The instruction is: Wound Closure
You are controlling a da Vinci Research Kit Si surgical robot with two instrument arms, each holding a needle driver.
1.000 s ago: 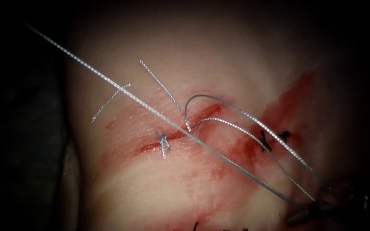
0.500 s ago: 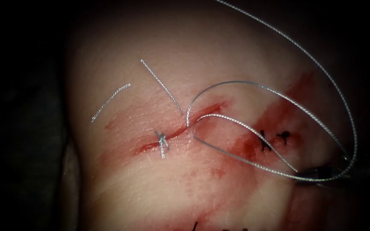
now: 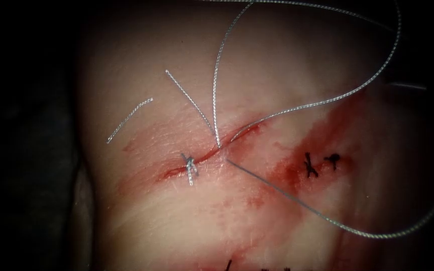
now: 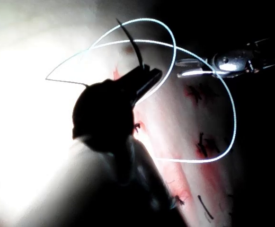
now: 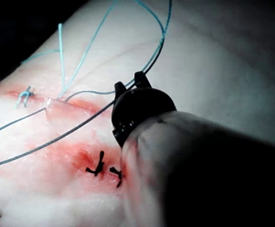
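We see the left tool with its wrist bent and its jaws clamped on the needle near one end, the curve standing clear of the tissue. The right tool lies level, pointing at the left one, its jaws apart with the thread passing across them. The thread leaves the cut and sweeps in loose loops over its right side.
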